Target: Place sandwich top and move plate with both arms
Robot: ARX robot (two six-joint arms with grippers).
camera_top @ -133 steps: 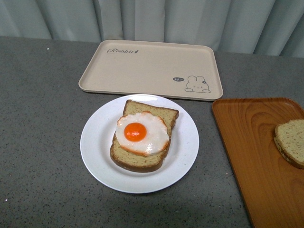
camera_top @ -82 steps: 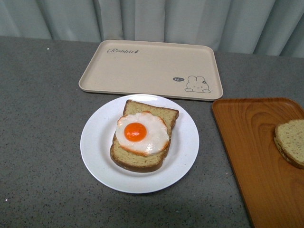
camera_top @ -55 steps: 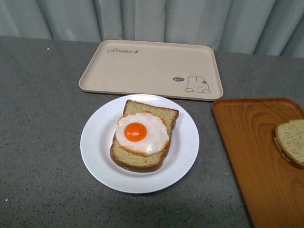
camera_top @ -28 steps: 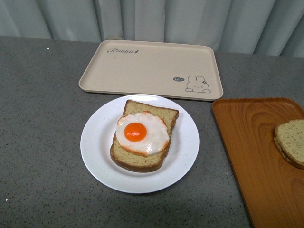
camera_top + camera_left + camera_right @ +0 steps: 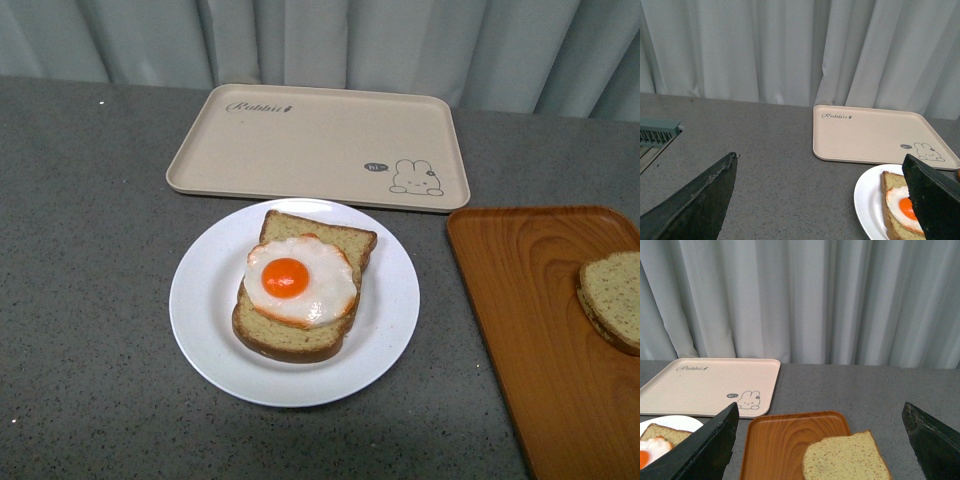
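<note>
While nothing in the front view has shifted against the earlier frames, you should read that as a task not yet begun: the plate (image 5: pixel 200 300) sits mid-table carrying the egg slice (image 5: pixel 290 338), the top slice (image 5: pixel 612 298) lies well apart from it on the wood tray (image 5: pixel 510 300) at the right edge, and neither arm shows; every item matches its earlier place, so no difference is there to report. Turning to the left wrist view, you see the left gripper (image 5: pixel 819 160) with its fingers spread wide and nothing between them, facing bare table with the rabbit tray (image 5: pixel 870 132) beyond and the plate's edge beside one finger. Turning to the right wrist view, the right gripper (image 5: pixel 820 405) is likewise spread wide and empty, and the top slice lies ahead of it on the wood tray, untouched; judging from that, your right arm looks best placed to fetch the slice first
</note>
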